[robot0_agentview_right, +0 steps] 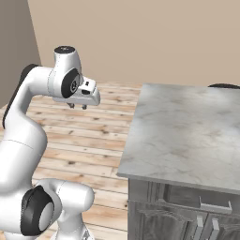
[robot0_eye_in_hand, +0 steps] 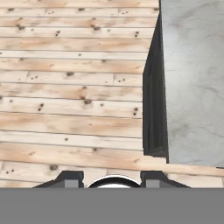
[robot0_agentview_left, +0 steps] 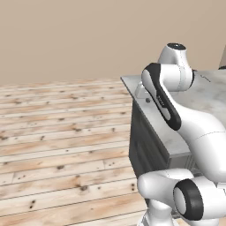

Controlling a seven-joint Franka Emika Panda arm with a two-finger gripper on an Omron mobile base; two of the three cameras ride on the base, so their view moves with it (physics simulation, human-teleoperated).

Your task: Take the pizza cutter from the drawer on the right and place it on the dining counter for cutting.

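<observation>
End effector [robot0_agentview_right: 78, 106] fingers spread apart, empty, above wooden floor [robot0_agentview_right: 89, 136], beside dining counter [robot0_agentview_right: 187, 131]

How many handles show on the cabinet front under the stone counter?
3: one horizontal handle near the top, and two upright handles side by side below it; more may be hidden.

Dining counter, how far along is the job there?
Done: the robot stands at the dining counter. In hand: the hand hangs open over the wooden floor beside the counter; it holds nothing. Left: take the pizza cutter, move over the slab and set it down.
</observation>
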